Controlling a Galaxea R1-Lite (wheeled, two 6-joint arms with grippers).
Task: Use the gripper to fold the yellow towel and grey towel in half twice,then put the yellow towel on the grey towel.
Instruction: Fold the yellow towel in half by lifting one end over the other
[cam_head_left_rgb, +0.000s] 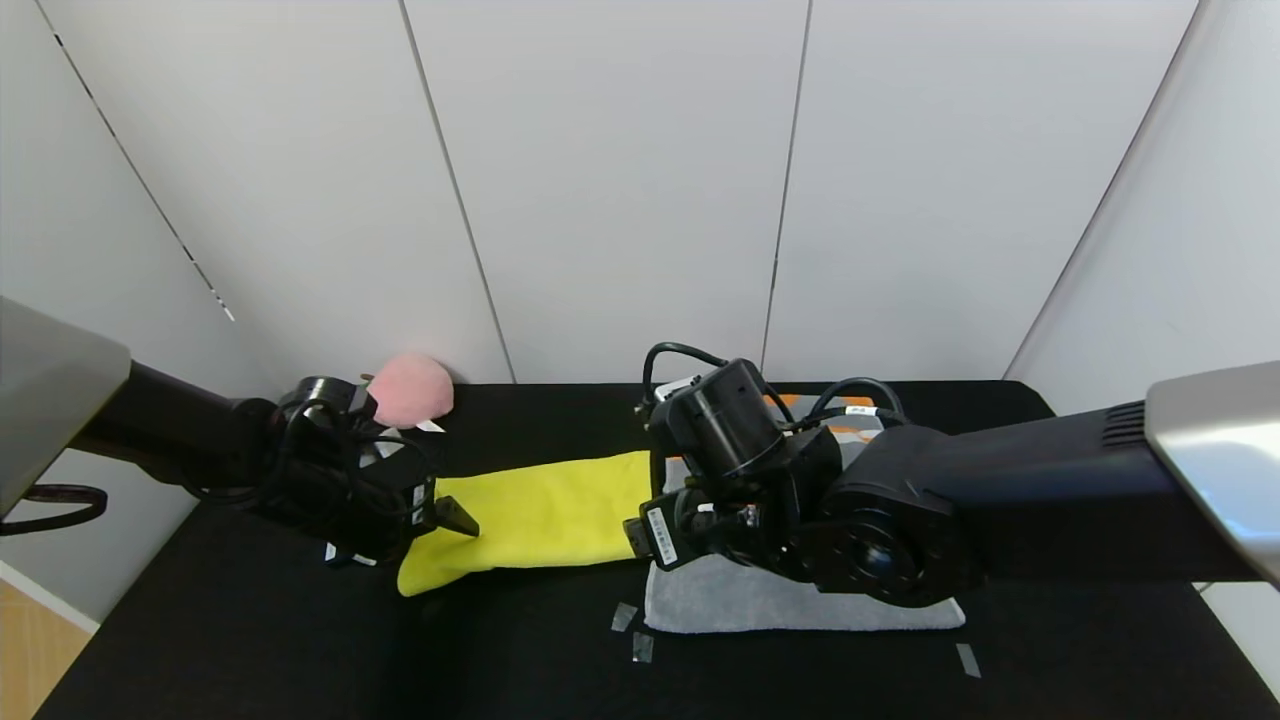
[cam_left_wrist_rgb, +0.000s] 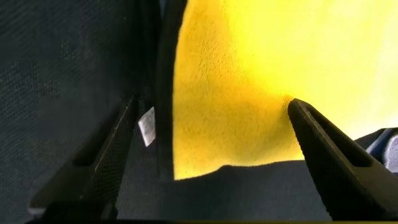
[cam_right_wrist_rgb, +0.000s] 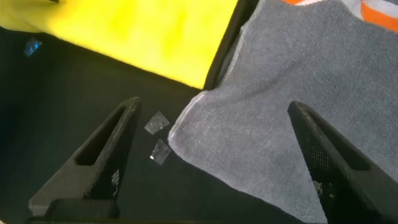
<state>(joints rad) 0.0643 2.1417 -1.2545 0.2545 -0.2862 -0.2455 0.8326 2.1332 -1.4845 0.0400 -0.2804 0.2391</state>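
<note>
The yellow towel (cam_head_left_rgb: 540, 515) lies as a long folded strip across the middle of the black table. Its left end sits under my left gripper (cam_head_left_rgb: 445, 512). In the left wrist view the open left gripper (cam_left_wrist_rgb: 212, 102) hovers over a corner of the yellow towel (cam_left_wrist_rgb: 261, 74), holding nothing. The grey towel (cam_head_left_rgb: 760, 600) lies to the right, mostly covered by my right arm, with orange stripes at its far end. My right gripper (cam_right_wrist_rgb: 214, 106) stands open above the grey towel's (cam_right_wrist_rgb: 280, 112) near-left corner, beside the yellow towel's (cam_right_wrist_rgb: 143, 37) end.
A pink plush object (cam_head_left_rgb: 412, 388) rests at the back left by the wall. Small tape marks (cam_head_left_rgb: 625, 617) lie near the grey towel's front corner, another tape mark (cam_head_left_rgb: 967, 660) at front right. White panels close the table's back and sides.
</note>
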